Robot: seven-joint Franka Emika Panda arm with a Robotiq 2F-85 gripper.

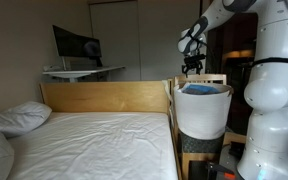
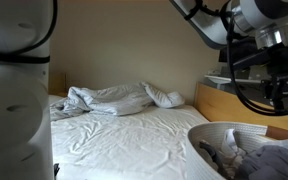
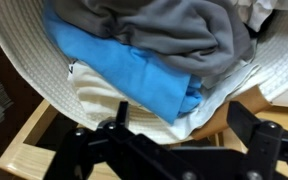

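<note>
Arm raised high, wrist turned down, jaws spread wide.
In an exterior view the white arm [image 1: 271, 82] stands upright and reaches forward from its upper joints, so the black gripper [image 1: 192, 66] hangs pointing down at a slight tilt. In the wrist view its two dark fingers [image 3: 119, 117] stand far apart.

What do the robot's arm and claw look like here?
The arm is glossy white, built of rounded segments with dark bands at the joints. The claw is black and angular, with two black fingers in the wrist view. Black cables loop near it in an exterior view.
</note>
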